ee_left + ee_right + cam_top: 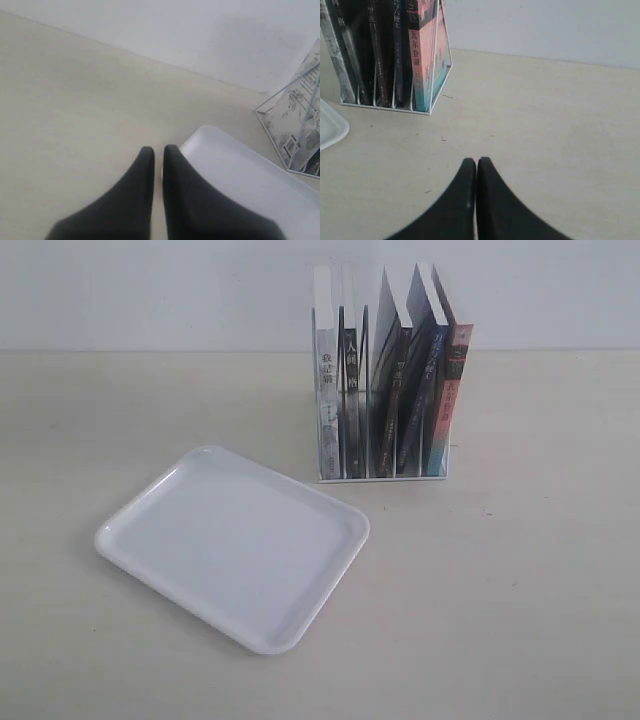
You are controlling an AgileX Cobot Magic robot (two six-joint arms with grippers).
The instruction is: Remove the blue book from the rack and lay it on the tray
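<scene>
So far untouched: blue book point(420, 390) upright in rack point(385, 478), spine outward, leaning on wire divider, just beside pink-to-teal book point(452, 400) at rack end. Tray point(230, 540) flat on counter point(530, 590) near rack, bare, ready to receive. Right gripper point(476, 161) fully closed, empty, low over counter, facing rack. Left gripper point(157, 150) near-closed, sliver of gap, empty, by tray corner. Likely next: opening right gripper for spine pinch.

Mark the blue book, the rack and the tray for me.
blue book point(419, 390), exterior view, on its dark spine.
rack point(385, 478), exterior view, on the front base wire.
tray point(232, 542), exterior view, on its bare floor.
</scene>
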